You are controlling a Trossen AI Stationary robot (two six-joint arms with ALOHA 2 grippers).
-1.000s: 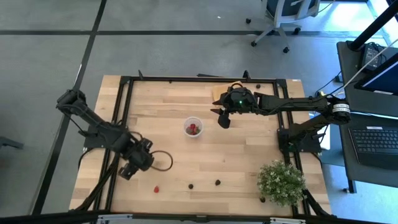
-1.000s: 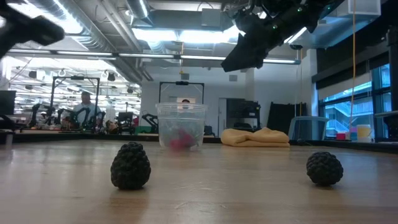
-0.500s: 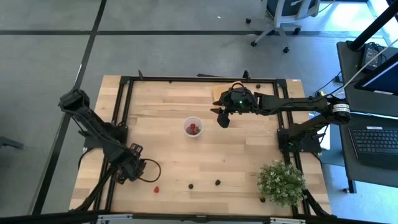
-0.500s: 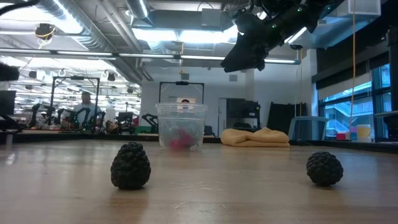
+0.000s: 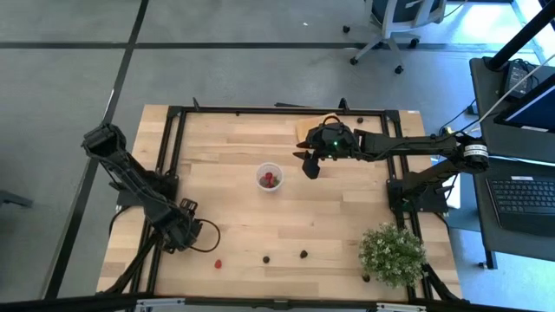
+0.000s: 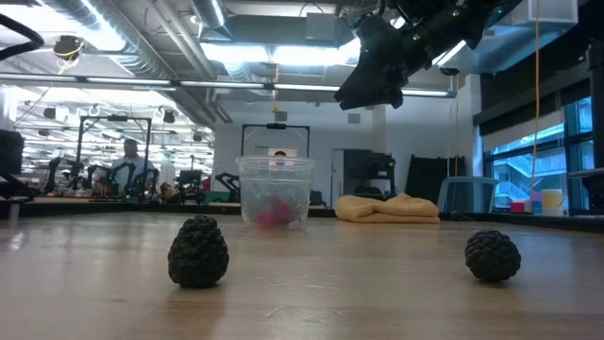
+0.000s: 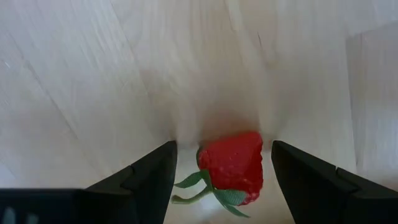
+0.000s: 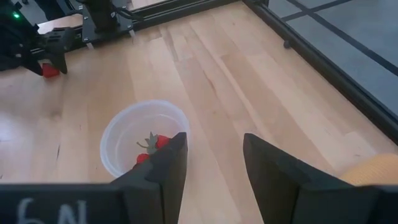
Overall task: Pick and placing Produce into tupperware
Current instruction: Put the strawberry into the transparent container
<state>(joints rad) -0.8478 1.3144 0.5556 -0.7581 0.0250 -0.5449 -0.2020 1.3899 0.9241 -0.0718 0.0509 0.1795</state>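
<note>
Strawberry [image 7: 231,166] number one for the moment is the red one lying on the bare wood near the front left of the table [image 5: 347,217], leaf stalk and all. The left gripper [image 7: 221,177] is down over it with its fingers [image 7: 146,177] spread wide, one on each side of the fruit, not touching it as far as I can see. From above, the fruit is hidden under that gripper.

Two dark berries [image 6: 198,251] sit further along the front of the table, well apart from each other. The clear plastic cup [image 5: 270,178] stands upright near the middle, with red fruit already inside (at least two pieces, from the right wrist view).

The right gripper [image 5: 310,165] hangs above the table just beside the cup, on its right, fingers [image 8: 163,168] partly apart with nothing between them. A yellow cloth [image 6: 392,208] lies at the back, and a green plant [image 5: 392,253] stands at the front right corner. I can read '6N' on the right gripper.
</note>
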